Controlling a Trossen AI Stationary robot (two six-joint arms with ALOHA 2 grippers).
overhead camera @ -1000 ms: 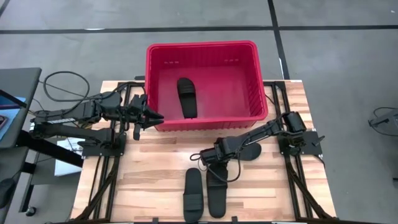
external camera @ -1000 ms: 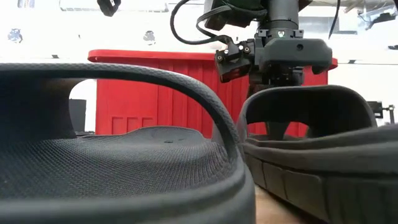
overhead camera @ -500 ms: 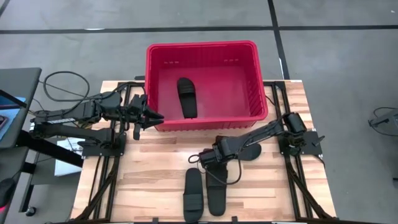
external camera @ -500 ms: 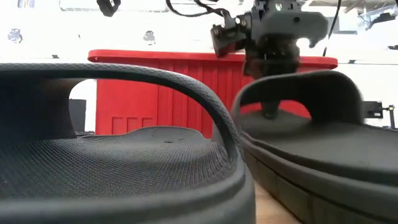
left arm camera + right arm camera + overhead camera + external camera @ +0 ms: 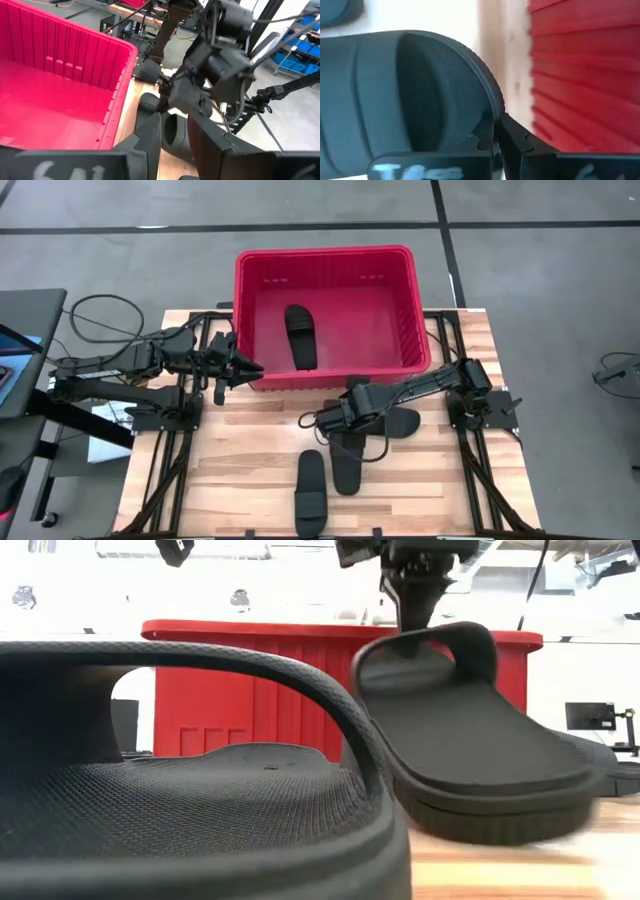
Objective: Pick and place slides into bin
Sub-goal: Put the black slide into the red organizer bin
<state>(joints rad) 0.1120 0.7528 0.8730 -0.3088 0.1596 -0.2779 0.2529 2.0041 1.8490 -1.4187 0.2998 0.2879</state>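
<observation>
Left gripper (image 5: pixel 250 368) just hangs by the bin's (image 5: pixel 330 375) near-left corner, fingers partly apart with nothing between them. A slide (image 5: pixel 310 491) lies flat on the table (image 5: pixel 230 470), long axis front-to-back, and the right gripper (image 5: pixel 343 423) is pinched tight on the lifted slide's (image 5: pixel 347 465) toe edge. That slide's heel slopes down and away from the fingers.

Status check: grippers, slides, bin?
Right gripper shut on matte black slide sandal's toe edge, lifted. Left gripper idle beside red lattice plastic bin.
</observation>
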